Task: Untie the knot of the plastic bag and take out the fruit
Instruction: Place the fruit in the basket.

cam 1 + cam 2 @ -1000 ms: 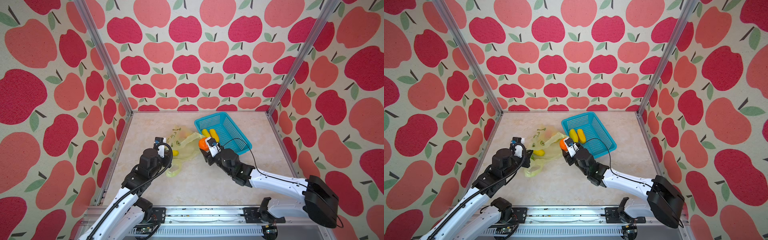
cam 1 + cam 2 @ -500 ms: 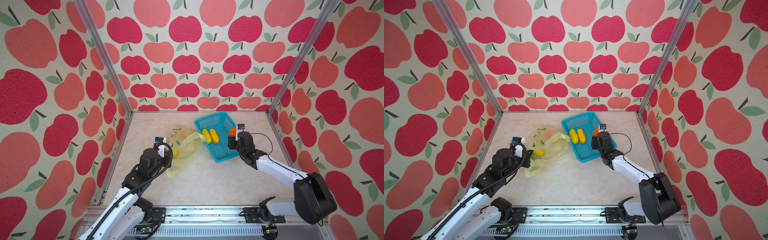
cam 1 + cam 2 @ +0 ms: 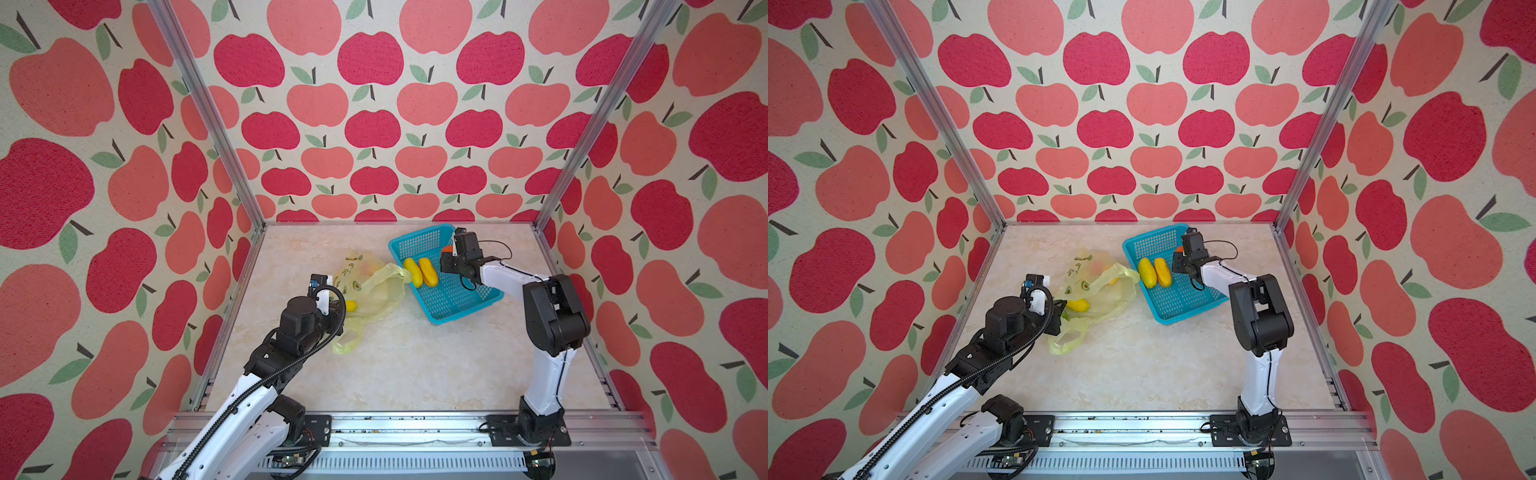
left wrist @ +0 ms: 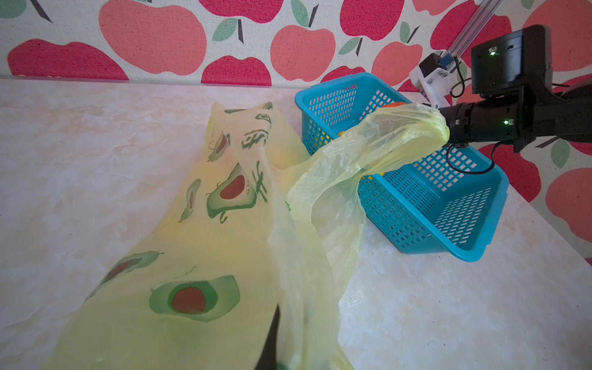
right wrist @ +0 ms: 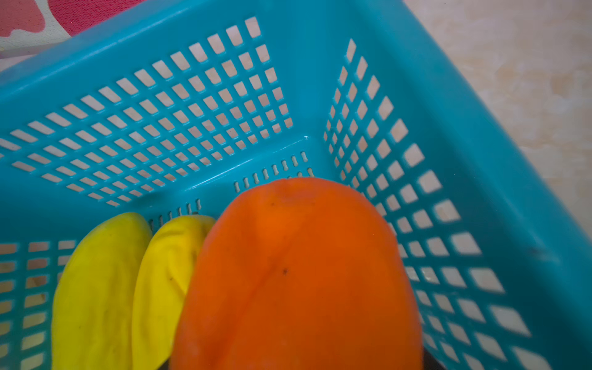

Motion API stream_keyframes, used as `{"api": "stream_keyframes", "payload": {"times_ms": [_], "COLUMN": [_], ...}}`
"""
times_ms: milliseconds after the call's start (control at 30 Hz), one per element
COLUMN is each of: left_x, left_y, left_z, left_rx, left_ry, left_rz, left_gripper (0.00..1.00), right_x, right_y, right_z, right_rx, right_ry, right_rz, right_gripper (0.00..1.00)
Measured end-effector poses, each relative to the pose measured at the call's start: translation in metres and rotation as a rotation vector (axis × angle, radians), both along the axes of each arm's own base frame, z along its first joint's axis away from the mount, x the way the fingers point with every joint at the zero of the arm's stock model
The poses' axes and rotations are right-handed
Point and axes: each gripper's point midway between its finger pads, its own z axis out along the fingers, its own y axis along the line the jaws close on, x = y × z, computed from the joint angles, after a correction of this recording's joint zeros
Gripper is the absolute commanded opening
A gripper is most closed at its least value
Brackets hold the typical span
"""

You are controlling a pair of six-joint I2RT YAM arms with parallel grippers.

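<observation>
The right gripper [image 3: 446,256], clamped on the orange fruit [image 5: 298,275], now hangs over the turquoise basket [image 3: 465,301], no longer beside the plastic bag [image 3: 376,291].

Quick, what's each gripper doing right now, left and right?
Left gripper: closed, pinching the plastic bag.
Right gripper: closed on the orange fruit, over the turquoise basket.

White links [image 3: 546,374], black joint housings [image 3: 555,316]; ribbed black conduit [image 3: 344,309] along left arm [image 3: 253,390]; perhaps green LEDs [image 4: 506,122].
</observation>
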Motion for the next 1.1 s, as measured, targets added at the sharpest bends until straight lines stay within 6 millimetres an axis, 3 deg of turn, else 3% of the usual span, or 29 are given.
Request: {"api": "stream_keyframes", "payload": {"times_ms": [200, 367, 667, 800, 967, 1100], "left_x": [0.0, 0.0, -0.001, -0.001, -0.001, -0.001], "left_y": [0.0, 0.0, 0.001, 0.001, 0.001, 0.001], "left_z": [0.0, 0.0, 0.002, 0.002, 0.002, 0.002], "left_rx": [0.0, 0.0, -0.003, -0.003, -0.004, -0.003], "left_ry": [0.0, 0.0, -0.006, -0.007, -0.008, -0.006], "left_rz": [0.001, 0.001, 0.001, 0.002, 0.002, 0.002], "left_gripper": [0.0, 0.0, 0.0, 0.0, 0.0, 0.0], "right_x": [0.023, 0.034, 0.038, 0.038, 0.032, 0.014], "right_y": [0.012, 0.021, 0.027, 0.028, 0.025, 0.018], "right_z": [-0.019, -0.022, -0.027, -0.025, -0.003, 0.037], "right_rx": [0.004, 0.022, 0.044, 0.052, 0.059, 0.081], "right_ry": [0.051, 0.058, 0.076, 0.077, 0.049, -0.015], "right_rz": [0.017, 0.032, 0.035, 0.042, 0.041, 0.042], "right_gripper": [0.41, 0.53, 0.87, 0.94, 0.96, 0.96]}}
